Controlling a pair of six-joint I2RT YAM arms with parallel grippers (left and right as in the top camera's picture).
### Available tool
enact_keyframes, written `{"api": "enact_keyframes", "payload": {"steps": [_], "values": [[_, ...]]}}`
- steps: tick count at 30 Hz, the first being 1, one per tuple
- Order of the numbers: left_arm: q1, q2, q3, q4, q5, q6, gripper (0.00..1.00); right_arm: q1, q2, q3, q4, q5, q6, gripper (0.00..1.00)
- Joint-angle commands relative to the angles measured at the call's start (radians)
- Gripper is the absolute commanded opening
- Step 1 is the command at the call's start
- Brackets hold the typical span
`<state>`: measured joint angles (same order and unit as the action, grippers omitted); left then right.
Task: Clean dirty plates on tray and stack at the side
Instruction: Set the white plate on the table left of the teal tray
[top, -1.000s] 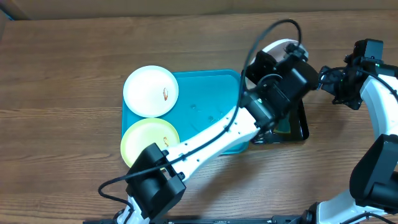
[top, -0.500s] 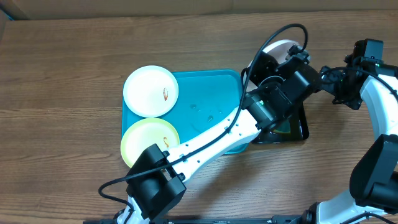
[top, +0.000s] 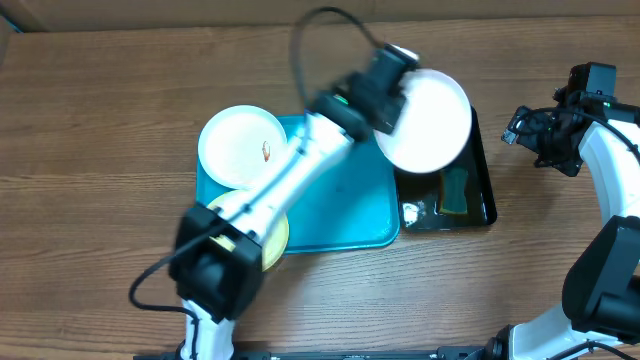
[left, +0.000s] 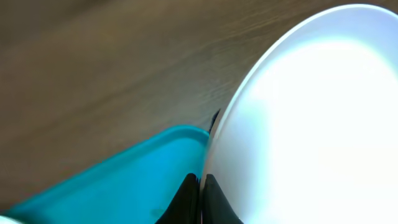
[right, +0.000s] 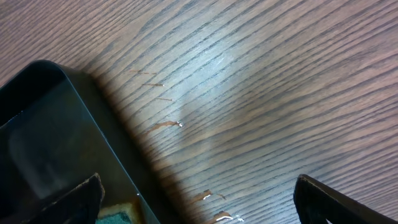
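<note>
Pinching the held plate (top: 428, 118) by its rim with the left gripper (top: 394, 88), fingers pressed together on the edge. Carrying it further left than half a second ago: then lying mostly under the arm at the far end of the black tray (top: 482, 205), now showing almost whole, hanging over that tray's far half and overlapping the far right corner of the tray (top: 350, 205). Sweeping the arm off the black tray as well, now crossing the tray on a diagonal, smeared by motion. Uncovering the sponge (top: 456, 190) inside the black tray. Leaving the smeared plate (top: 240, 147) on the tray's far left corner and the green plate (top: 279, 238) at its near left corner, both unmoved. Keeping the right gripper (top: 516, 130) spread wide over the table (top: 100, 120), right of the black tray, as before.

Hiding most of the green plate under the arm's base. Failing to tell whether the held plate is touching the black tray or hanging clear of it. Showing, from the left wrist, only part of the held plate, cut off at the frame's edge, beside a blurred strip of tray. Showing, from the right wrist, only the two fingertips at the lower corners, plus one corner of the black tray.
</note>
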<state>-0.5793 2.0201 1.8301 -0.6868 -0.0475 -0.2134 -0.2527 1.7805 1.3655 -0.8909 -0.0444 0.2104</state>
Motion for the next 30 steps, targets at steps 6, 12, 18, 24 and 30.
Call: {"api": "enact_keyframes", "payload": {"steps": [6, 12, 18, 24, 30], "values": [[0.452, -0.053, 0.038, -0.206, 0.504, -0.232, 0.04, 0.001, 0.001, 0.026, 0.003, 0.010, 0.010, 1.00], [0.760, -0.053, 0.038, -0.391, 0.509, -0.227, 0.04, 0.001, 0.001, 0.026, 0.003, 0.010, 0.010, 1.00], [1.009, -0.053, 0.038, -0.503, 0.340, -0.205, 0.04, 0.001, 0.001, 0.026, 0.003, 0.010, 0.010, 1.00], [1.167, -0.053, 0.029, -0.536, 0.140, -0.204, 0.04, 0.001, 0.001, 0.026, 0.003, 0.010, 0.010, 1.00], [1.214, -0.052, -0.029, -0.499, 0.077, -0.191, 0.04, 0.001, 0.001, 0.026, 0.003, 0.010, 0.010, 1.00]]}}
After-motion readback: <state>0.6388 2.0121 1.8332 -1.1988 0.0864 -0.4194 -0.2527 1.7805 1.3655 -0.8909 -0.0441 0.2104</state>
